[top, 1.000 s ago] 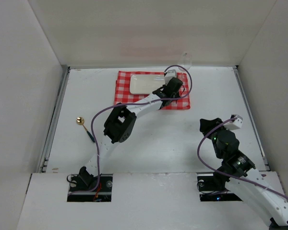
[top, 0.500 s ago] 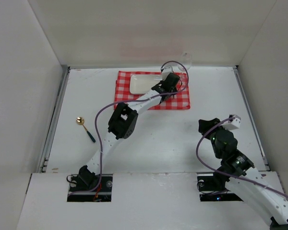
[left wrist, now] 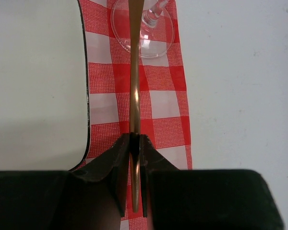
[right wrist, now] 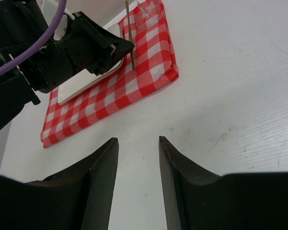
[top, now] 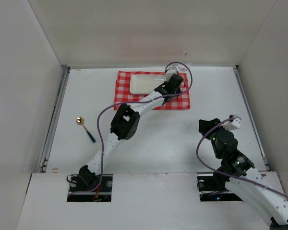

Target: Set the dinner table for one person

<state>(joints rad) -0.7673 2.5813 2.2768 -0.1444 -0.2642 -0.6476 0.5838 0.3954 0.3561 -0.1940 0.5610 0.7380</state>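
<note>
The dinner table [top: 158, 143] is a matte white top with metal side rails. A red-and-white checked cloth [top: 182, 101] lies at the back with a white rectangular plate [top: 145, 83] on it. My left gripper [top: 178, 88] hangs over the cloth's right part, shut on a thin gold utensil [left wrist: 134, 86] seen edge-on. The utensil runs from the gripper [left wrist: 134, 139] toward the foot of a clear stemmed glass [left wrist: 153, 43]. The plate [left wrist: 38, 72] lies to the utensil's left. My right gripper [top: 205, 125] is open and empty [right wrist: 138, 139] above bare table [right wrist: 221, 96].
A spoon [top: 85, 128] with a gold bowl and dark green handle lies on the table at the left. The glass [top: 185, 60] stands at the cloth's far right corner. White walls close in the back and both sides. The right wrist view shows the cloth [right wrist: 149, 62] and the held utensil [right wrist: 130, 36].
My left arm has shifted slightly over the cloth's right part, its elbow moving right, with the utensil still held. The right arm has barely moved.
</note>
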